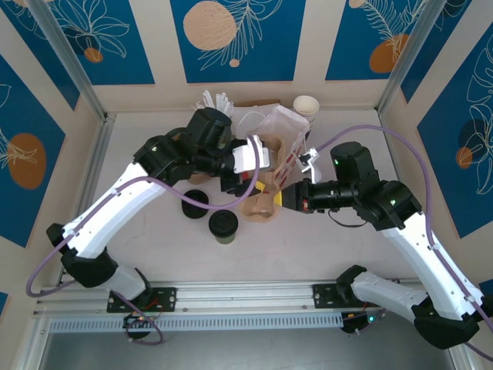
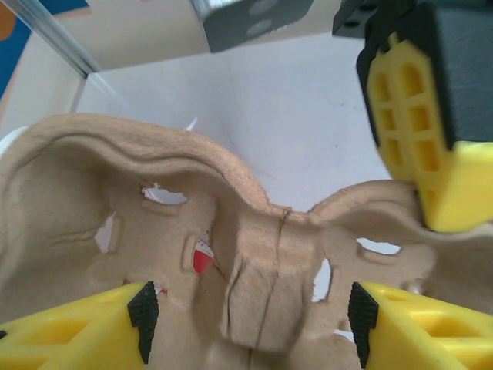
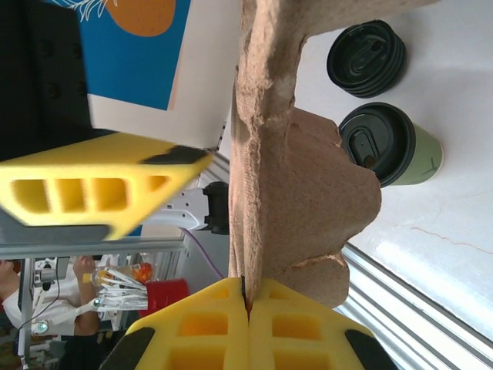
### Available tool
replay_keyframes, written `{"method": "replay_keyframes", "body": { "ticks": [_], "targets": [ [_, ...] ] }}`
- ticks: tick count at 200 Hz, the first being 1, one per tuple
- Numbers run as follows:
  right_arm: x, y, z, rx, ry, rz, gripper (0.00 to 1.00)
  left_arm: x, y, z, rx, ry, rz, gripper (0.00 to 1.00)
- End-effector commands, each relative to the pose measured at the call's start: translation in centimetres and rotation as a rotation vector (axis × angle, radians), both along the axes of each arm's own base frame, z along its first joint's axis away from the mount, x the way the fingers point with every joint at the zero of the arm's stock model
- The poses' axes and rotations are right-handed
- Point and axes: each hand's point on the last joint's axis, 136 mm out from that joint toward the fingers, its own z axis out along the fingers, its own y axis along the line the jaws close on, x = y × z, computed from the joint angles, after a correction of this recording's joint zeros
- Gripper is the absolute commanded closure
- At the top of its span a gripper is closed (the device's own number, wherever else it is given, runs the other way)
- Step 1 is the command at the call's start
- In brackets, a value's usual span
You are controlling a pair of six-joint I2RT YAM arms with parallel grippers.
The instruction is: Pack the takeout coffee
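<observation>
The takeout coffee (image 1: 223,227), a short olive-brown cup with a black lid, stands on the table in front of both grippers; it is also in the right wrist view (image 3: 389,146). A tan pulp cup carrier (image 1: 262,206) is held up off the table beside it. My right gripper (image 3: 246,302) is shut on the carrier's rim (image 3: 269,154), near the table's middle (image 1: 276,194). My left gripper (image 2: 253,320) is open, and the carrier's central ridge (image 2: 254,285) lies between its spread yellow fingers (image 2: 85,331). From above, the left gripper (image 1: 259,181) hangs over the carrier.
A low stack of black lids (image 1: 195,204) lies left of the coffee, in the right wrist view too (image 3: 366,58). The red-and-white bag (image 1: 281,135) stands behind the grippers, with a stack of pale cups (image 1: 306,105) at the back wall. White sticks (image 1: 216,100) stand at the back.
</observation>
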Motion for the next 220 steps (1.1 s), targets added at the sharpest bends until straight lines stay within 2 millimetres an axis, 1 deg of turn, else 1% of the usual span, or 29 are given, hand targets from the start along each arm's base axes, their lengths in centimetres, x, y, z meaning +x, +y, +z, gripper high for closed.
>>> {"method": "replay_keyframes", "body": {
  "ticks": [1,38,71,83,98,119,154,167,187,200,212,220],
  "targets": [
    [-0.3,0.3,1.2,0.029,-0.019,0.036,1.0,-0.1,-0.1,-0.3,0.03,-0.027,-0.027,0.36],
    [0.0,0.6,1.2,0.03,-0.014,0.044,1.0,0.2,-0.3,-1.5,0.055,-0.017,-0.019,0.42],
    [0.2,0.8,1.1,0.024,-0.013,0.053,1.0,0.4,-0.2,-2.4,0.076,-0.013,-0.012,0.44],
    [0.3,0.8,1.1,0.024,-0.019,0.054,1.0,0.2,-0.1,-2.5,0.082,-0.011,-0.02,0.45],
    [0.3,0.8,1.2,0.023,-0.023,0.057,1.0,0.3,0.0,-2.6,0.088,-0.014,-0.014,0.5],
    [0.3,0.8,1.2,0.021,-0.024,0.061,1.0,0.3,0.0,-2.8,0.089,-0.012,-0.017,0.54],
    [0.3,0.7,1.3,0.019,-0.03,0.061,1.0,0.1,0.1,-3.1,0.099,-0.007,-0.024,0.56],
    [0.3,0.7,1.3,0.018,-0.03,0.06,1.0,0.1,0.2,-3.0,0.099,-0.011,-0.023,0.57],
    [0.3,0.5,1.2,0.011,-0.027,0.058,1.0,0.2,0.2,-2.8,0.097,-0.02,-0.022,0.63],
    [0.3,0.4,1.1,0.008,-0.027,0.051,0.99,0.4,0.2,-2.7,0.093,-0.029,-0.014,0.64],
    [0.4,0.2,1.1,0.008,-0.024,0.038,0.98,0.9,0.2,-2.2,0.079,-0.048,0.009,0.71],
    [0.5,0.1,1.2,0.01,-0.024,0.033,0.97,1.0,0.1,-1.9,0.066,-0.052,0.018,0.72]
  ]
}}
